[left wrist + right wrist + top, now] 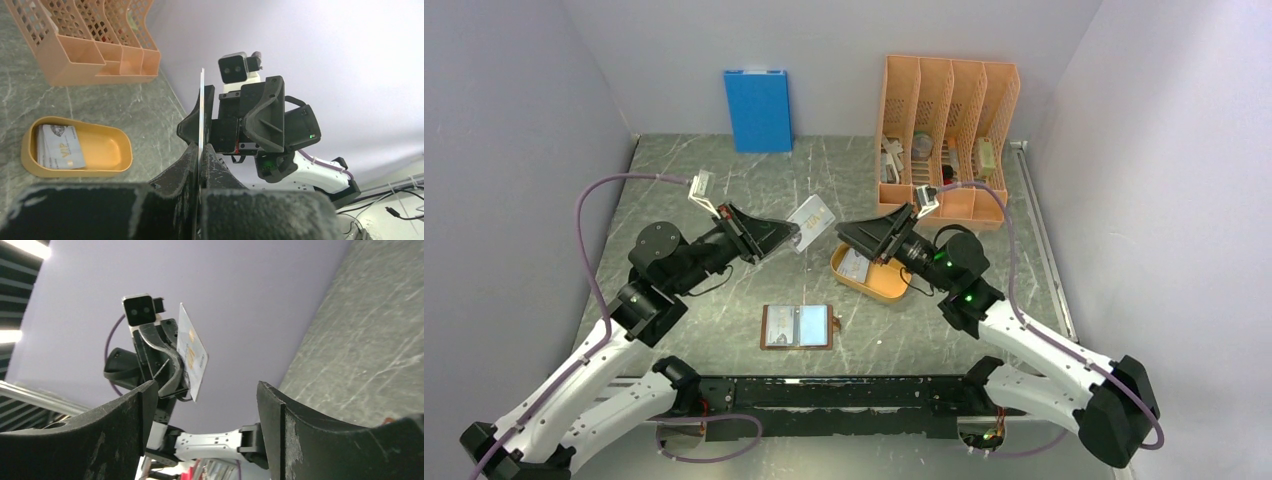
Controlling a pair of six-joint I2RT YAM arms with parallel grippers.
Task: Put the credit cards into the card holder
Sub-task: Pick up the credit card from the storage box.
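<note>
My left gripper is shut on a pale credit card and holds it in the air above the table's middle. In the left wrist view the card shows edge-on between the fingers. In the right wrist view the same card faces me. My right gripper is open and empty, raised, pointing at the left gripper. The brown card holder lies open and flat near the front, with pale cards in its pockets. More cards lie in the orange oval tray, also seen in the left wrist view.
A tall orange file rack stands at the back right with small items in it. A big upright blue box leans on the back wall. The two grippers face each other closely above the table.
</note>
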